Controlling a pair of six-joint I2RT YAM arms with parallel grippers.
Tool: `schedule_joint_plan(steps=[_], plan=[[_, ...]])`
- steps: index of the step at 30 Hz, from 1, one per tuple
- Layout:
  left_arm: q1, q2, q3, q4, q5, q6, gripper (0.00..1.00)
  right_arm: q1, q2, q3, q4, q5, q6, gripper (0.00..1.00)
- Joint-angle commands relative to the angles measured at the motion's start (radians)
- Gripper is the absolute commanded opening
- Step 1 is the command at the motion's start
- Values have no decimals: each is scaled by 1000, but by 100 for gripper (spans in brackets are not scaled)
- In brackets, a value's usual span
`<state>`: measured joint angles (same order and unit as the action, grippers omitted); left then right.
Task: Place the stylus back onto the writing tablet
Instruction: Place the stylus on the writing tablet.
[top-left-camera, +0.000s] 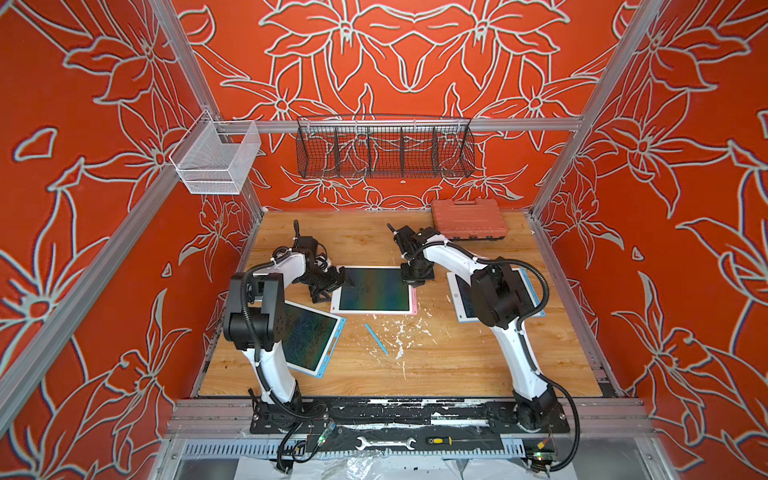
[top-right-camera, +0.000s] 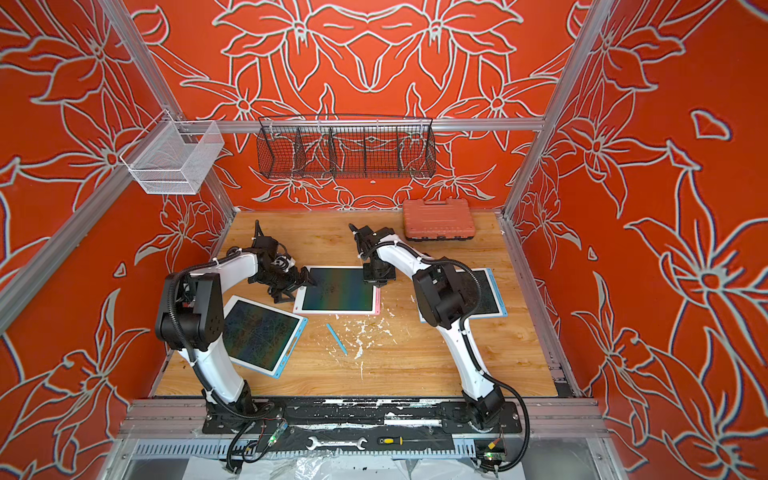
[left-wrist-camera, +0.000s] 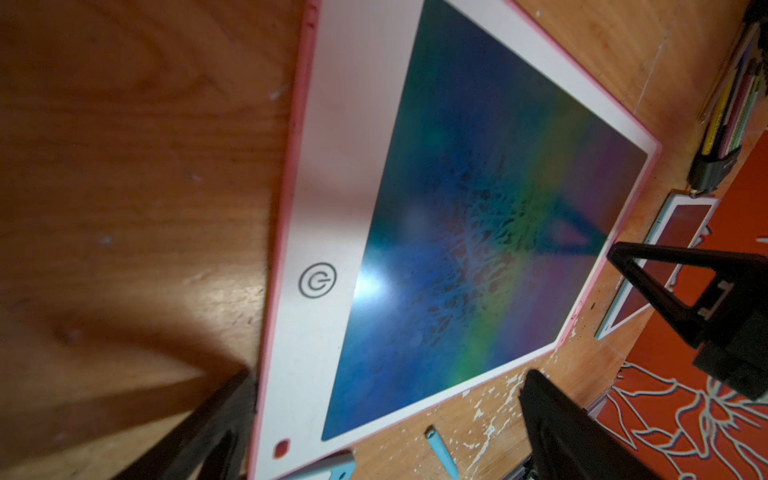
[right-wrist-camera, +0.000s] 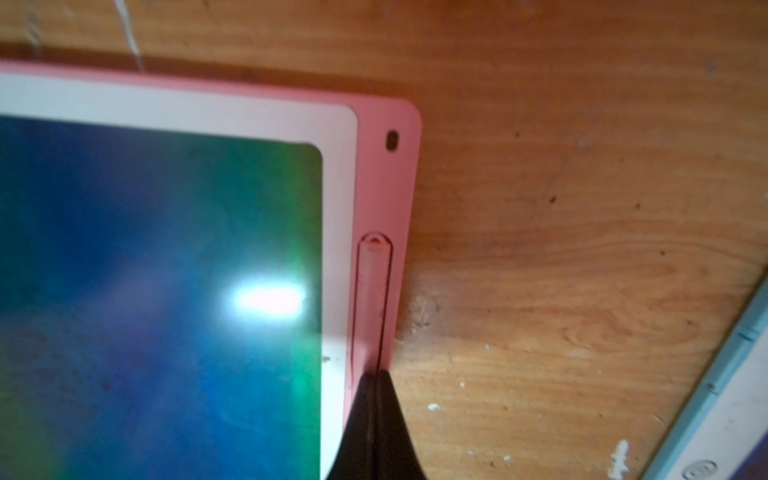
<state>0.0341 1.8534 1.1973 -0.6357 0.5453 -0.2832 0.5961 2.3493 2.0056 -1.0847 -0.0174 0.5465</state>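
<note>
The pink-edged writing tablet (top-left-camera: 374, 291) (top-right-camera: 336, 289) lies flat mid-table, its screen dark and rainbow-tinted. In the right wrist view a pink stylus (right-wrist-camera: 374, 291) sits in the slot along the tablet's (right-wrist-camera: 166, 249) pink side edge. My right gripper (right-wrist-camera: 378, 374) (top-left-camera: 411, 280) is shut, its tips resting on the stylus's near end. My left gripper (top-left-camera: 334, 289) (left-wrist-camera: 388, 378) stands open at the tablet's (left-wrist-camera: 478, 208) opposite edge with nothing in it. A loose blue stylus (top-left-camera: 376, 338) (top-right-camera: 336, 338) (left-wrist-camera: 440, 453) lies on the wood in front of the tablet.
A blue-edged tablet (top-left-camera: 309, 336) lies tilted at the front left under my left arm, and another (top-left-camera: 463, 299) at the right under my right arm. An orange tool case (top-left-camera: 467, 218) sits at the back right. White flecks (top-left-camera: 401, 332) dot the wood.
</note>
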Motion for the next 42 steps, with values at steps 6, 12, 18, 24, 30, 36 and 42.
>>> schedule_joint_plan(steps=[6, 12, 18, 24, 30, 36, 42], plan=[[3, -20, -12, -4, 18, -3, 97, 13, 35, 24, -80, 36, -14, 3], [2, -22, -11, -2, 18, -4, 97, 13, 12, 28, -42, -1, 8, 11], [2, -23, -10, -4, 15, -1, 97, 10, -19, 35, -25, -18, 41, 18], [2, -16, -11, -4, 10, 4, 97, -1, -43, 19, -6, -35, 63, 22], [2, -11, -1, -15, 1, 7, 97, -15, -92, -45, 63, -69, 100, 31], [2, -24, 12, -37, -28, 17, 97, -22, -142, -93, 85, -69, 117, 44], [2, -35, -5, -22, -38, 14, 97, -26, -202, -176, 110, -66, 137, 54]])
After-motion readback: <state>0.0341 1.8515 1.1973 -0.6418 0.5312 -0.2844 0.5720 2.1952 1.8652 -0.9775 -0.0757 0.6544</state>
